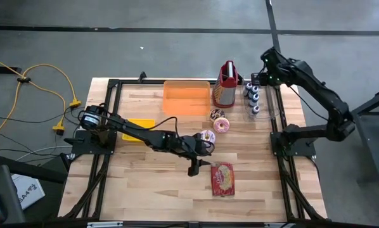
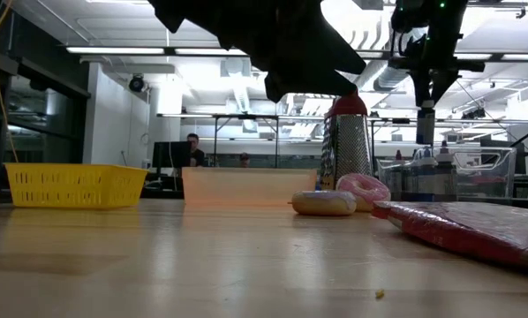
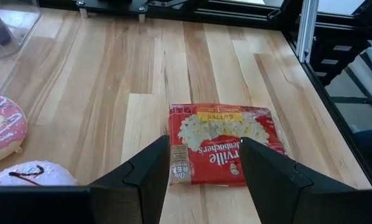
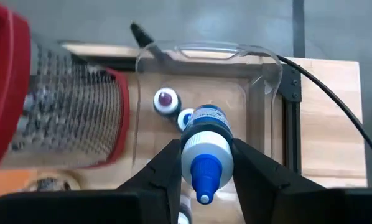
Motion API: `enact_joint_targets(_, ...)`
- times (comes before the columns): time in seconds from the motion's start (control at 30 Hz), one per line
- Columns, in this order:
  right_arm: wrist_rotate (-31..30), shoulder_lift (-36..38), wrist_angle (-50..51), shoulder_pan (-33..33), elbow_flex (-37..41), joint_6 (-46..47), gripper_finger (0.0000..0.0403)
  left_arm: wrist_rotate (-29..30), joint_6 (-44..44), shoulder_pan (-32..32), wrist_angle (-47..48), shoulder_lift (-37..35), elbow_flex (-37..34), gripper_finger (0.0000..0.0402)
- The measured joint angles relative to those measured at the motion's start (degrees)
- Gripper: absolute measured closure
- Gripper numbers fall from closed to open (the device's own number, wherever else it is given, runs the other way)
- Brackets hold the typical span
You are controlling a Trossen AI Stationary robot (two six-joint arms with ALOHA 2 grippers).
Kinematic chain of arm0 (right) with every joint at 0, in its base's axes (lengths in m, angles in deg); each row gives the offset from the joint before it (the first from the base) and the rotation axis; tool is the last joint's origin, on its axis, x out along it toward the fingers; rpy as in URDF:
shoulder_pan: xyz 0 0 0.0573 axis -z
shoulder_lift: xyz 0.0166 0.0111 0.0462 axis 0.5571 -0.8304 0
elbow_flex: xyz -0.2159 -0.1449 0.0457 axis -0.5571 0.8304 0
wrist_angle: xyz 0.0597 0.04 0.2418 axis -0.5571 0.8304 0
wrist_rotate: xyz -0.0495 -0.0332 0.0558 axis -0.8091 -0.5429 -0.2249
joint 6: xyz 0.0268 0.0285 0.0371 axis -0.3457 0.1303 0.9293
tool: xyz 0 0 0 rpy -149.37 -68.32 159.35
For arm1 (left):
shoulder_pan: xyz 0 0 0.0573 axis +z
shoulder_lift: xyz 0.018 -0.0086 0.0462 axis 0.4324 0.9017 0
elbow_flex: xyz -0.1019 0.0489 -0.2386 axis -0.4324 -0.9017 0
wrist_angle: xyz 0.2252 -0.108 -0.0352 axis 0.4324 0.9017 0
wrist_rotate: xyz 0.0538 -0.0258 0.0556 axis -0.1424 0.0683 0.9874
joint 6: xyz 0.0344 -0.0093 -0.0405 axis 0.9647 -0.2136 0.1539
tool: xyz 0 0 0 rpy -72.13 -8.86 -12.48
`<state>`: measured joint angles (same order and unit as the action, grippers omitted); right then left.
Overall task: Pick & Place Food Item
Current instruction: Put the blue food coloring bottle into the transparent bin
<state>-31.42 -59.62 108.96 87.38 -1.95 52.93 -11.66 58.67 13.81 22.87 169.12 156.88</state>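
Red bag [image 1: 222,178]: lying flat, just ahead of left pincer [image 1: 195,169], long axis across approach
Left pincer: partly open, nothing held
Right pincer [image 4: 203,163]: far off, clamped on bottle [image 4: 204,147]

Grey concrete floor [image 1: 177,38]; ceiling strip lights [image 2: 114,50] beyond.

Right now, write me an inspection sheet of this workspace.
Surface: wooden table, bare planks at the front.
Job's things: popcorn bag flat on the table; three donuts near the middle; orange bin and yellow basket behind.
Clutter: grater upright; bottles in a clear tray.
Grippers: left claw open, poised over the popcorn bag's edge; right claw shut on a blue-capped bottle above the tray.
Cables: yellow cable on the floor, left of the table.
Surroundings: people seated far behind.
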Motion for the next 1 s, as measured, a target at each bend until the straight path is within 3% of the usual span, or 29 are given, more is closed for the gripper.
enact_joint_targets(0.23,-1.7,-1.8,-0.4,0.0,0.0,6.4,0.0297,0.0,0.0,-1.1,0.5,0.0,0.0,0.0215)
enact_joint_targets(1.0,-4.2,-2.5,-2.2,-0.6,0.0,6.3,0.0297,-0.1,4.3,-4.2,3.7,0.0,0.0,0.0215)
